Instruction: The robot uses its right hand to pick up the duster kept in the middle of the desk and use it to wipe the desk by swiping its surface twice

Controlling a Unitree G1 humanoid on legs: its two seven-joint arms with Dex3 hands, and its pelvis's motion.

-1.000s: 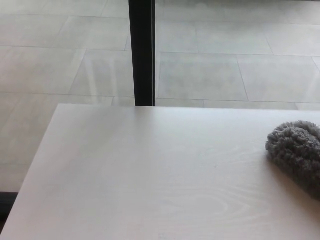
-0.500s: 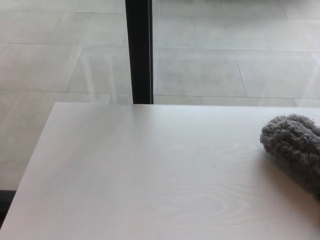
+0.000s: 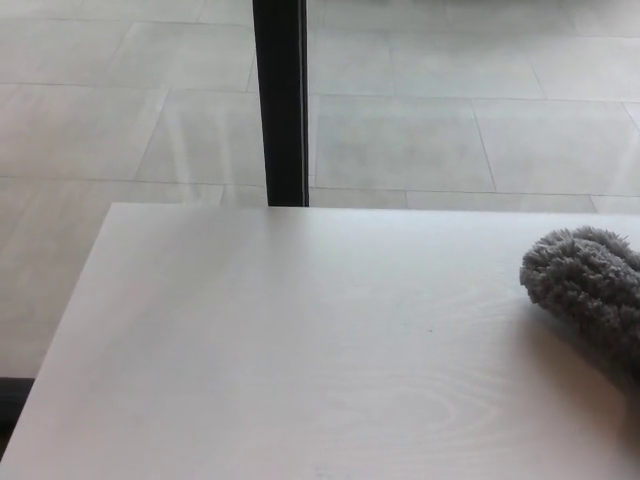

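No robot hand is seen in the head view, so neither hand's state can be told — places can't be given rel. to a hand. The grey fluffy duster (image 3: 588, 285) is laid on the pale wood-grain desk (image 3: 300, 350) at the picture's right edge, partly cut off by the frame. Beyond the desk's far edge, a black vertical post (image 3: 280, 100) is seen against a tiled floor (image 3: 120, 130).
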